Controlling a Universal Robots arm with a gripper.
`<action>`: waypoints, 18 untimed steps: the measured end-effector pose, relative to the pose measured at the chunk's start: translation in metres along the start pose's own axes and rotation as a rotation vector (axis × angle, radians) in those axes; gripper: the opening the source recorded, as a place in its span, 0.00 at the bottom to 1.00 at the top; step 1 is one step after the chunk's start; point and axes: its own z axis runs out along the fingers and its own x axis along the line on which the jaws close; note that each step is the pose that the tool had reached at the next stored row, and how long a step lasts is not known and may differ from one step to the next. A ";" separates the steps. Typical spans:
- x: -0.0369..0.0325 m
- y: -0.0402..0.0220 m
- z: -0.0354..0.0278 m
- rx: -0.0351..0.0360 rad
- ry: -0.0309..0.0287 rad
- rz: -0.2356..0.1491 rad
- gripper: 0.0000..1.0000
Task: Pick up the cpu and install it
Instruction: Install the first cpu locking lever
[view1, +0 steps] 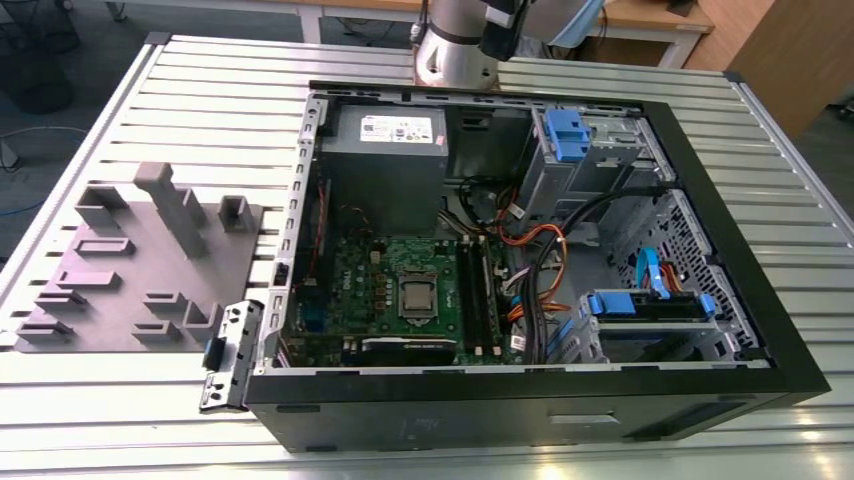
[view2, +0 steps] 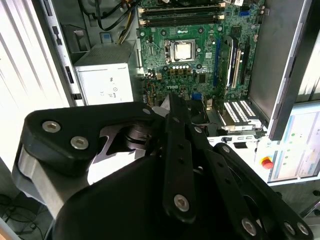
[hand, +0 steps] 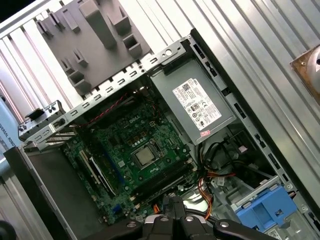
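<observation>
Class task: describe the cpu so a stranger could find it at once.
Start at the open computer case, then the green motherboard on its floor. The cpu is the small shiny silver square in the board's framed socket, the only bright metal plate among dark chips.

We're in a robotics lab or workshop: an opened black desktop computer case (view1: 534, 250) lies on a ribbed aluminium-profile tabletop (view1: 214, 110), beside a grey plastic fixture tray (view1: 134, 270), wooden desks (view1: 641, 25) behind.
</observation>
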 end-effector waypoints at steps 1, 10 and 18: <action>0.0000 0.0000 0.0000 0.0000 0.0000 0.000 0.11; 0.0000 0.0000 -0.0002 0.0000 0.0000 0.000 0.11; 0.0000 0.0000 0.0011 -0.0001 0.0000 0.000 0.11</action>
